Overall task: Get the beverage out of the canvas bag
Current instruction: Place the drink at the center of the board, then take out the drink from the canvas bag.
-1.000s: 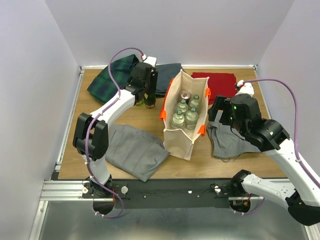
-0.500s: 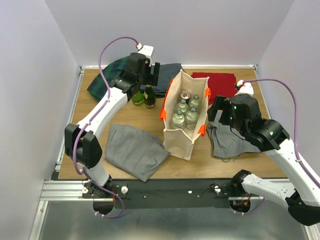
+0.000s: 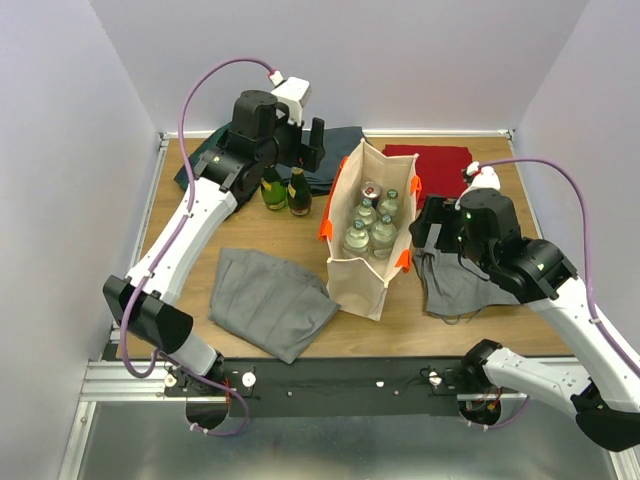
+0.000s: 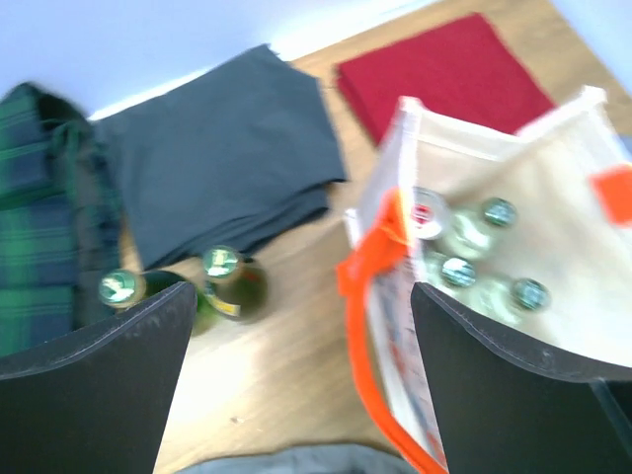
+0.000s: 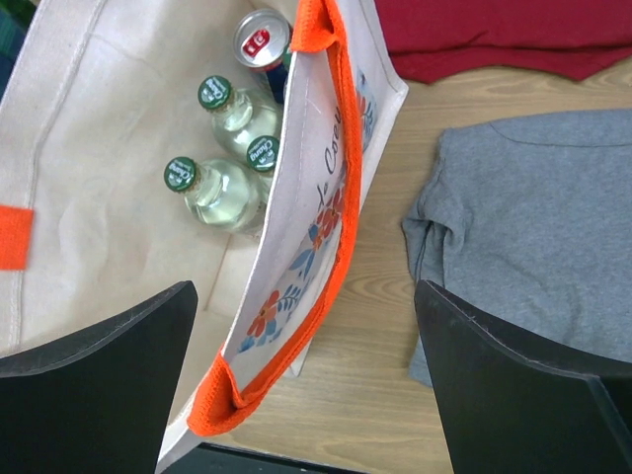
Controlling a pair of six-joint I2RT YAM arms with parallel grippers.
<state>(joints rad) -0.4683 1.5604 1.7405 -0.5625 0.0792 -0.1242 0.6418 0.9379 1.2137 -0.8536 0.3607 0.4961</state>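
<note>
The cream canvas bag with orange handles stands upright mid-table, its mouth open. Inside stand several clear green-capped bottles and a red-topped can; they also show in the right wrist view as bottles and can. Two green bottles stand on the table left of the bag. My left gripper hangs open above them, holding nothing. My right gripper is open just outside the bag's right wall, over its orange handle.
A grey cloth lies front left and a grey shirt lies under my right arm. A red cloth, a dark grey cloth and a green plaid cloth lie along the back edge.
My left gripper opened, let go of a green bottle beside the other one, and rose up and back. The right arm barely moved.
</note>
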